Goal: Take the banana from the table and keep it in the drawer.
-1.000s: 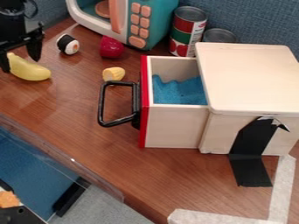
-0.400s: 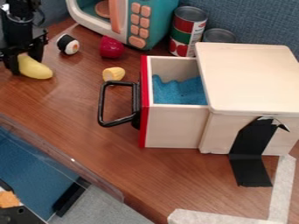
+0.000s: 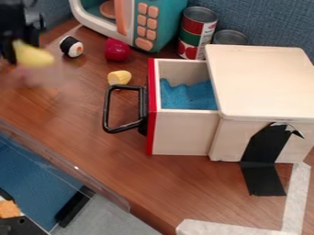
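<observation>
At the upper left, my black gripper (image 3: pixel 23 43) is shut on the yellow banana (image 3: pixel 34 56), which hangs blurred above the wooden table (image 3: pixel 80 119). The banana's left end is hidden between the fingers. Right of centre stands a pale wooden box with its drawer (image 3: pixel 184 133) pulled out to the left. The drawer has a red front edge, a black handle (image 3: pixel 107 110) and blue cloth (image 3: pixel 189 95) inside.
Near the gripper lie a sushi roll (image 3: pixel 71 47), a red toy (image 3: pixel 117 49) and a yellow piece (image 3: pixel 120 77). Behind are a toy microwave (image 3: pixel 153 23) and cans (image 3: pixel 197 32). A clear panel edge (image 3: pixel 67 167) runs along the lower left.
The gripper came down around the banana, closed on it and lifted it up off the table. The drawer and the other objects have stayed put.
</observation>
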Available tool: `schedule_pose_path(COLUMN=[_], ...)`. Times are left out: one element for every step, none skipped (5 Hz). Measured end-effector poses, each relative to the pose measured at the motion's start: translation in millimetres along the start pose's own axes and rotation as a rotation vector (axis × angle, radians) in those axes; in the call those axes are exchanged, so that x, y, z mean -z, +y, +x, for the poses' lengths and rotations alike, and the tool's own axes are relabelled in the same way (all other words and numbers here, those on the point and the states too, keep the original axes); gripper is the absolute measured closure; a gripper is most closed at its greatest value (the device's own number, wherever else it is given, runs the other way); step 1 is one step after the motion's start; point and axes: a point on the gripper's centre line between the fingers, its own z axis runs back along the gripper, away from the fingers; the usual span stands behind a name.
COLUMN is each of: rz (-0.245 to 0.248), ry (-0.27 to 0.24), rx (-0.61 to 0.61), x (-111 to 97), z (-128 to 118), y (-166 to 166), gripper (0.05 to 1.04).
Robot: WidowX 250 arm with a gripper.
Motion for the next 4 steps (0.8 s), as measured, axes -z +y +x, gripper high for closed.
schedule_pose_path(rz=[-0.062,-0.137,-0.188,-0.239], ry=[0.073,0.122,0.115,0.08], rx=[0.051,0.192,0.447,0.677], x=[-39,-76,-96,-109], z=[-5,-29,-77,-115], y=[4,-7,-22,-20], gripper=[0.525,0.525,0.525,0.525])
